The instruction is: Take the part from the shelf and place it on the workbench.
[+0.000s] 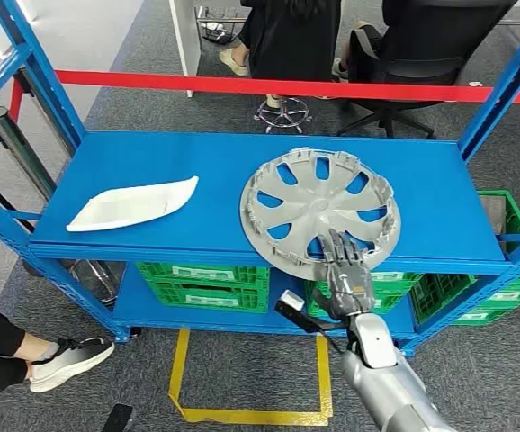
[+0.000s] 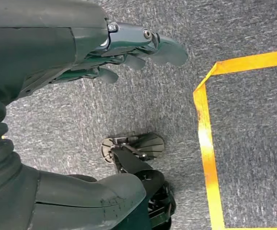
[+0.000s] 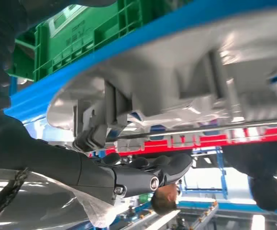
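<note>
A silver wheel cover [image 1: 319,209] lies flat on the blue shelf's top board [image 1: 175,162], right of middle, its near rim at the front edge. My right hand [image 1: 345,270] reaches it from below the edge, with its fingers stretched over the near rim. In the right wrist view the wheel cover's rim and clips [image 3: 188,76] are close, and a gap of background shows between them and my right hand's straight fingers [image 3: 140,175]. A white curved panel [image 1: 134,204] lies on the same board at the left. My left hand [image 2: 130,48] hangs over the carpet, holding nothing.
Green crates [image 1: 202,283] fill the lower shelf level. Blue uprights stand at both ends. A red barrier tape [image 1: 278,87] runs behind the shelf, with seated people and office chairs beyond. A person's shoe [image 1: 67,360] is at the lower left. Yellow floor tape [image 1: 247,416] marks a square.
</note>
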Controlling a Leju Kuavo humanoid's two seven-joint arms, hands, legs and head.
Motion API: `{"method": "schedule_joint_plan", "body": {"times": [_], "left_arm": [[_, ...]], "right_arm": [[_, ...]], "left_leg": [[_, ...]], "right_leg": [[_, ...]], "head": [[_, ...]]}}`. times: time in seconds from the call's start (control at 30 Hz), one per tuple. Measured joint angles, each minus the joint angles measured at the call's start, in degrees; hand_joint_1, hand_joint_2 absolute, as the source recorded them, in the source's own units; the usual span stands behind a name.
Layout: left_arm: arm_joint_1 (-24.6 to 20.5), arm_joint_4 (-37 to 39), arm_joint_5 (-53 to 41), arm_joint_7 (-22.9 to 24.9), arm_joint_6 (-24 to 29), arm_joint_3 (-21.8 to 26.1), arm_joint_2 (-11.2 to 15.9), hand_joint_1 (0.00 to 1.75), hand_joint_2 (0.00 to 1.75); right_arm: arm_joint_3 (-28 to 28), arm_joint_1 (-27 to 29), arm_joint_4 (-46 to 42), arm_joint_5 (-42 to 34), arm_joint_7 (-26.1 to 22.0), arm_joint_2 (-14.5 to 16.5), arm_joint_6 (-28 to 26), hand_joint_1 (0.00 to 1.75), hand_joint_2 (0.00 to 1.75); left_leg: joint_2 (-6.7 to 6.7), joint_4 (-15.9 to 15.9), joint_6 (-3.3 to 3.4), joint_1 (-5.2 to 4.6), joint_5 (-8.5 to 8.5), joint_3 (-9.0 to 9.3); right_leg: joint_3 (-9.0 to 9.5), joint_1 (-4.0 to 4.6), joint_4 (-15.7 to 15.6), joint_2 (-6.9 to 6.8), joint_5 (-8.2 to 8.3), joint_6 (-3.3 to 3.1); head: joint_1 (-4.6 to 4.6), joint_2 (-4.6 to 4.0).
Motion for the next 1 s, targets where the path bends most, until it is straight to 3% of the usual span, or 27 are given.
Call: {"method": "schedule_joint_plan", "body": {"times": [0.17, 0.2, 0.3, 0.33, 0.77, 1.0], "left_arm": [[-0.1, 0.0, -0.1, 0.0, 0.0, 0.0, 0.0, 0.00, 1.75], [-0.1, 0.0, -0.2, 0.1, 0.0, 0.0, 0.0, 0.00, 1.75], [-0.2, 0.0, -0.6, 0.1, -0.1, 0.0, 0.0, 0.00, 1.75], [-0.2, 0.0, -0.7, 0.1, -0.1, 0.0, 0.0, 0.00, 1.75], [-0.1, 0.0, -0.7, -0.4, 0.1, 0.1, 0.0, 0.00, 1.75], [0.2, 0.0, -0.9, -1.1, 0.3, 1.3, 0.0, 0.00, 1.75]], "right_arm": [[-0.2, -1.4, 1.5, 0.1, 0.3, -0.3, 0.4, 0.00, 1.75], [-0.2, -1.6, 1.8, 0.3, 0.6, -0.3, 0.5, 0.09, 1.75], [-0.2, -2.6, 2.9, 1.1, 1.5, -0.5, 1.0, 1.40, 1.75], [-0.2, -2.9, 3.3, 1.3, 1.7, -0.6, 1.1, 1.75, 1.75], [-0.2, 0.0, 1.1, 6.4, 1.9, -0.8, -2.8, 1.75, 1.75], [-0.1, 8.6, -14.5, 11.0, 0.7, -1.0, -2.9, 1.75, 1.75]], "left_leg": [[0.00, 0.0, 0.00, 0.00, 0.00, 0.00], [0.00, 0.0, 0.00, 0.00, 0.00, -0.01], [0.00, 0.0, 0.00, 0.00, 0.00, -0.02], [0.00, 0.0, 0.00, 0.00, 0.00, -0.02], [0.00, 0.0, 0.00, 0.00, 0.00, -0.05], [-0.03, 0.0, 0.00, 0.00, 0.00, -0.14]], "right_leg": [[0.00, 0.00, 0.0, 0.00, 0.00, 0.00], [0.00, 0.00, 0.0, 0.00, 0.01, 0.00], [-0.02, 0.00, 0.0, 0.00, 0.01, -0.01], [-0.02, 0.00, 0.0, 0.00, 0.01, -0.01], [-0.05, 0.00, 0.0, 0.00, 0.01, -0.01], [-0.10, 0.00, 0.0, -0.05, 0.00, 0.00]], "head": [[0.00, 0.00], [-0.01, 0.00], [-0.01, 0.00], [-0.01, 0.00], [-0.01, 0.00], [-0.01, 0.00]]}}
